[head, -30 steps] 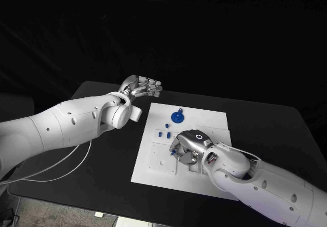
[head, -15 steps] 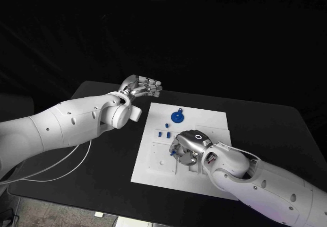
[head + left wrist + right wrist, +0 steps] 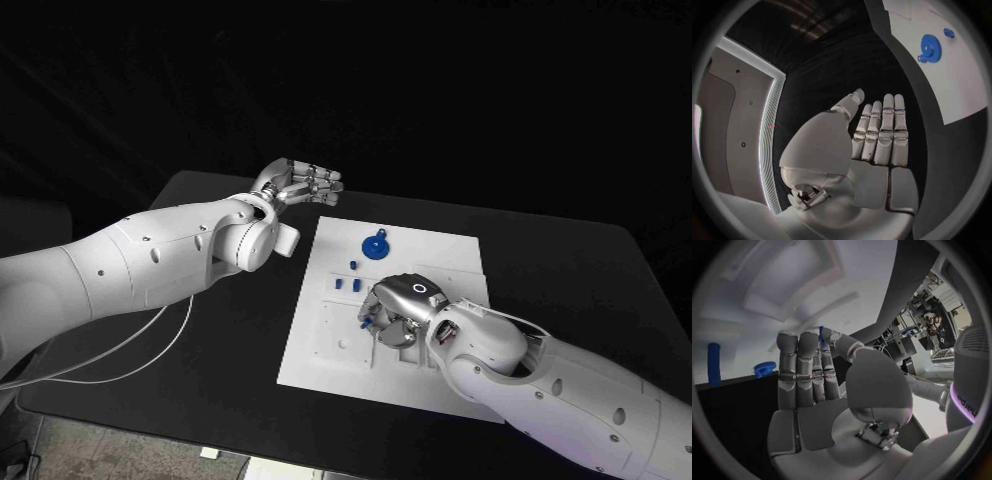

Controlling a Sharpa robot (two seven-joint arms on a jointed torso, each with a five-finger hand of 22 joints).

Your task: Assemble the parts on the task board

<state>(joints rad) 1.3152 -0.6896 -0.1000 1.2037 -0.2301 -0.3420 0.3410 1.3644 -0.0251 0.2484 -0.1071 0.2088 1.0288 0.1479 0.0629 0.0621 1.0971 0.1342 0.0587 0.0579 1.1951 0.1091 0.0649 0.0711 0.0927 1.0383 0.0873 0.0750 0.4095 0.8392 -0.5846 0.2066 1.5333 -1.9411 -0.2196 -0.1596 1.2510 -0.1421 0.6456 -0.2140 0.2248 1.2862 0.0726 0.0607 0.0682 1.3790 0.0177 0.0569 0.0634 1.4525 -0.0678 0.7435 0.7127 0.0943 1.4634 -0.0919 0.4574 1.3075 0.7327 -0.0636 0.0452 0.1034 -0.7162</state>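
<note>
Two hands are in the head view, and only one is at work. The right hand point(image 3: 401, 308) hangs low over the middle of the task board point(image 3: 433, 250), fingers curled down around a small blue part point(image 3: 369, 322) that peeks out at its fingertip side. Just beyond its fingertips three small blue pegs point(image 3: 346, 280) stand in the board, and farther off in the same direction lies a blue gear point(image 3: 375, 247). The left hand point(image 3: 299, 182) is held off the board's far corner, above the table point(image 3: 577, 260), fingers bent and nothing in them that I can see.

In the left wrist view the left hand's fingers point(image 3: 882, 132) lie straight and side by side, thumb apart, holding nothing. Beyond the fingertips the board's corner point(image 3: 954, 75) shows, with the blue gear point(image 3: 929, 47) on it and a smaller blue piece point(image 3: 949, 33) just beside the gear.

In the right wrist view the right hand point(image 3: 826, 390) pinches a thin blue pin point(image 3: 821, 335) between thumb and fingertips, close to the board's recessed slots point(image 3: 786, 295). Off to the fingers' side lie a blue rod point(image 3: 714, 363) and a small toothed blue piece point(image 3: 765, 369).

My reading is that the step in hand is seating this pin. The next move calls for lining it up upright over its hole and pressing straight down. The hand itself hides the hole from above, and the standing pegs nearby leave little room for the fingers.
</note>
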